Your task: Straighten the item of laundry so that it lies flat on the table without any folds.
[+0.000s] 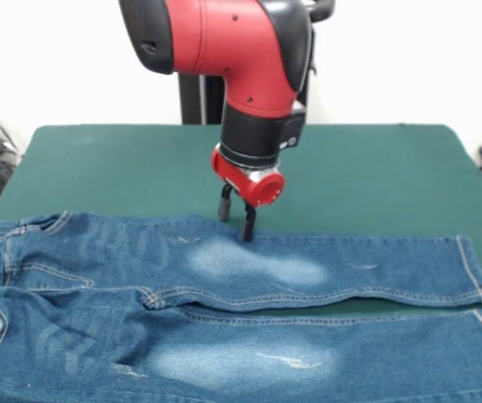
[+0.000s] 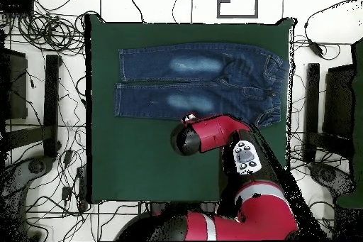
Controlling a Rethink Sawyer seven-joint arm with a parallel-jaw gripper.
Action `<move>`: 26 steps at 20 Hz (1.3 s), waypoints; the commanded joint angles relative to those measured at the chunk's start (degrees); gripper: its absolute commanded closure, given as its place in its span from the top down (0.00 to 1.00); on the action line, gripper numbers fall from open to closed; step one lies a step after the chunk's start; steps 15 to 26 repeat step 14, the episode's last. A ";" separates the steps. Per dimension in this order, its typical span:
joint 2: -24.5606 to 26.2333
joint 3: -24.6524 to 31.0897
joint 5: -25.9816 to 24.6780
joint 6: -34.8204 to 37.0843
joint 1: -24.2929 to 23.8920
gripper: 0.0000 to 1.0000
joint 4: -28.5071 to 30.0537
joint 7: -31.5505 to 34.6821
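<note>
the black two-fingered gripper (image 1: 236, 217) on the red arm hangs wide open and empty, tips at the far long edge of the blue faded denim jeans (image 1: 224, 311), which lie spread lengthwise across the dark green felt table (image 1: 375, 176), both legs side by side.

Green table (image 1: 375, 168) w/ jeans (image 1: 224, 302) flat
</note>
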 commanded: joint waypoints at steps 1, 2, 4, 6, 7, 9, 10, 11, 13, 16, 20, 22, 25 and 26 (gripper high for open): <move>6.53 4.37 -7.75 -1.16 -3.46 1.00 0.34 -14.80; 6.65 4.30 -8.12 -1.09 -3.33 1.00 0.24 -14.42; 7.13 4.42 -8.46 -1.19 -3.63 1.00 0.40 -13.49; 7.15 4.40 -9.14 -1.20 -3.72 1.00 0.36 -13.24; 7.22 4.59 -9.30 -1.02 -3.99 1.00 0.34 -13.36; 7.36 5.07 -9.24 -0.55 -4.60 1.00 0.22 -13.59; 7.34 5.12 -9.49 -0.41 -4.64 1.00 0.13 -13.67; 7.38 5.25 -9.66 -0.36 -4.86 1.00 0.10 -13.71; 7.42 5.61 -9.90 -0.15 -5.39 1.00 0.18 -13.90; 7.41 5.85 -9.97 0.00 -5.70 1.00 0.30 -14.04; 7.41 5.85 -9.97 0.00 -5.70 1.00 0.30 -14.04; 7.41 5.85 -9.97 0.00 -5.70 1.00 0.30 -14.04; 7.41 5.85 -9.97 0.00 -5.70 1.00 0.30 -14.04; 7.41 5.85 -9.97 0.00 -5.70 1.00 0.30 -14.04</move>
